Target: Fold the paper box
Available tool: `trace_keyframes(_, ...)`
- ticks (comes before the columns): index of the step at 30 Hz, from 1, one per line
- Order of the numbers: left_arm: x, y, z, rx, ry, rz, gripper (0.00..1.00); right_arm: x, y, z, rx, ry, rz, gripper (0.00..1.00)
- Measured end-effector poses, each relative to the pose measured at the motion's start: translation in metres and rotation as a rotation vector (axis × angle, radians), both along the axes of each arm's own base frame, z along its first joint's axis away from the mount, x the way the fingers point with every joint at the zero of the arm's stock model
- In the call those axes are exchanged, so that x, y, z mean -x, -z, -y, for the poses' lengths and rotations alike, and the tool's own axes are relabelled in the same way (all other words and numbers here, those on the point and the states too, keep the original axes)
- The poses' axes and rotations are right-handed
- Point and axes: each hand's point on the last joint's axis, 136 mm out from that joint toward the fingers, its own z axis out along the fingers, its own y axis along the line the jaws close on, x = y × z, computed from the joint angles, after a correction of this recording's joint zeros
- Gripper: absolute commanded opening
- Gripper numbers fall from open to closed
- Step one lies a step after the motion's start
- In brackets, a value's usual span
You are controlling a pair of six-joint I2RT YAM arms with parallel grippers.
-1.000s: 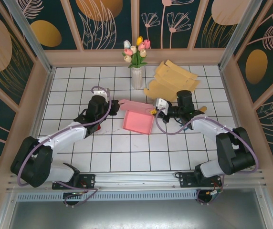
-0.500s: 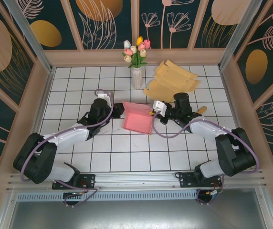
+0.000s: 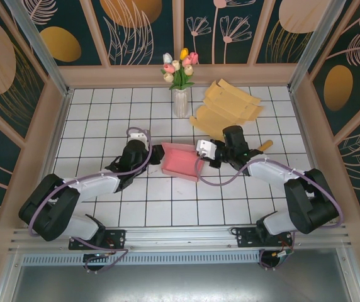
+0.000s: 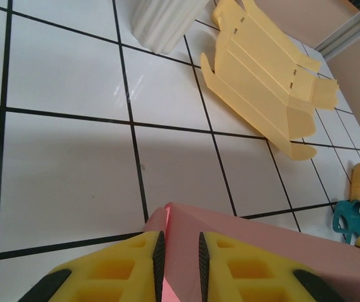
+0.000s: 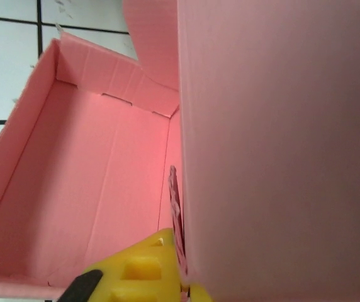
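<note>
The pink paper box lies open in the middle of the tiled table, with its side walls raised. My left gripper is at the box's left end. In the left wrist view, that gripper is closing on the box's pink corner wall, which fills the gap between the yellow fingers. My right gripper is at the box's right end. In the right wrist view, one yellow finger presses a thin pink wall edge, and a large pink flap hides most of the other finger.
A white vase of tulips stands behind the box. Flat yellow cardboard blanks lie at the back right. A yellow-handled tool lies behind the right arm. Wooden walls ring the table.
The left gripper has moved toward the right one and the box has drawn in narrower. Its left flap has come up against the side. The left jaws have closed further on the pink wall.
</note>
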Motion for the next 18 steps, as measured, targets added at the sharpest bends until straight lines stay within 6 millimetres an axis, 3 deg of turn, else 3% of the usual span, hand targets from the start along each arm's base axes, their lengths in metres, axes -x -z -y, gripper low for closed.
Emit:
trace_keyframes(2,0.004,-0.001,0.004,0.009,0.01,0.01,0.24,0.001,0.003,0.001,0.028,0.004,-0.005,0.14)
trace_keyframes(5,0.01,0.001,0.003,0.013,0.018,0.017,0.24,0.002,0.004,0.001,0.057,0.003,-0.003,0.26)
trace_keyframes(18,0.029,0.003,-0.002,0.018,0.035,0.026,0.22,0.027,0.007,-0.003,0.157,-0.04,-0.008,0.38)
